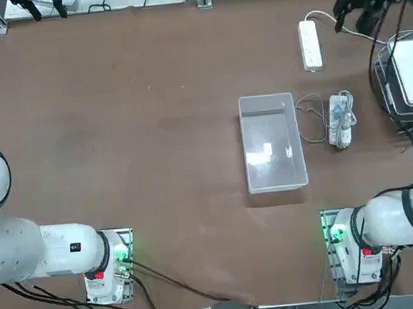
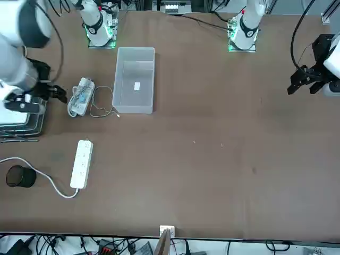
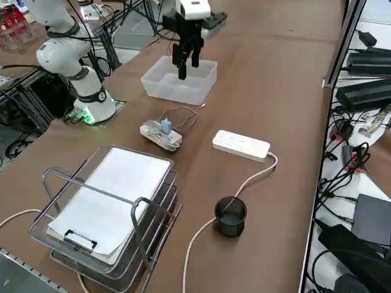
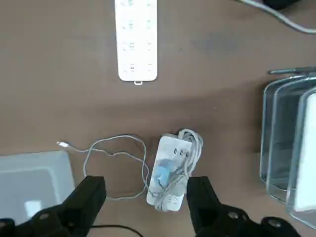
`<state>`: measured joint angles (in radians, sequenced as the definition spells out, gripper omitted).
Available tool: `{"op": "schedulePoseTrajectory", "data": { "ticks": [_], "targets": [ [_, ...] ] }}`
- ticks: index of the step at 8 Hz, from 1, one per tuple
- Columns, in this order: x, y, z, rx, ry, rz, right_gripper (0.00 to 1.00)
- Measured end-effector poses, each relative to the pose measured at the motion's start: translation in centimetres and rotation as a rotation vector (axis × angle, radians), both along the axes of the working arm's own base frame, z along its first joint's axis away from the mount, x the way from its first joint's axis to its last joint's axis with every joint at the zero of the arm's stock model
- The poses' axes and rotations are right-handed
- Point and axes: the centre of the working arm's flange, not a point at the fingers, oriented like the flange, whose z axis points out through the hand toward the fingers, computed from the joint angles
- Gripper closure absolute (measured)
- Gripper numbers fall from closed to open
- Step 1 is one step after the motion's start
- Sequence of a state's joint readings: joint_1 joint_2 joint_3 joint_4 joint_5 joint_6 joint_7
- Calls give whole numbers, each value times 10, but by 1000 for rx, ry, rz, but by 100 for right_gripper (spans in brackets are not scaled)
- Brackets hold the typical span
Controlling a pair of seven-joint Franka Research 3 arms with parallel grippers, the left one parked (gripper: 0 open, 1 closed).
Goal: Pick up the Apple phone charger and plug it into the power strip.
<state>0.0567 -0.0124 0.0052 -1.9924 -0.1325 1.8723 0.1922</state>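
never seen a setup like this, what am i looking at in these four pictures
It's a two-armed robot at a brown table; the right arm works. One camera looks down from overhead, one faces the robot, one looks from its right side, and one rides on the right wrist. The right gripper hangs open over the table, holding nothing. On the table are a long white power strip, a ribbed strip with a coiled cord, a clear bin, a black cup and wire trays.

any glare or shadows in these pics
top view: a bright glare patch on the floor of the clear plastic bin, dark shadow along its near edge; right wrist view: pale reflection in the bin, soft shadow on the tabletop beside the wire trays
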Motion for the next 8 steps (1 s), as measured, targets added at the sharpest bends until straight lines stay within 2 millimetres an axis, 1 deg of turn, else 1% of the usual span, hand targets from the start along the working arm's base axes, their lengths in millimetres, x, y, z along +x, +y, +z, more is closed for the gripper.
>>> {"op": "schedulePoseTrajectory", "data": {
  "ticks": [2, 3, 4, 6, 8],
  "targets": [
    [-31, 21, -64, -123, -16, -37, 0],
    [-47, 32, -93, -218, -20, -44, 0],
    [-61, 42, -117, -280, -32, -55, 0],
    [-76, 47, -143, -277, -57, -73, 0],
    [-88, 42, -172, -262, -34, -76, 3]
  ]
}}
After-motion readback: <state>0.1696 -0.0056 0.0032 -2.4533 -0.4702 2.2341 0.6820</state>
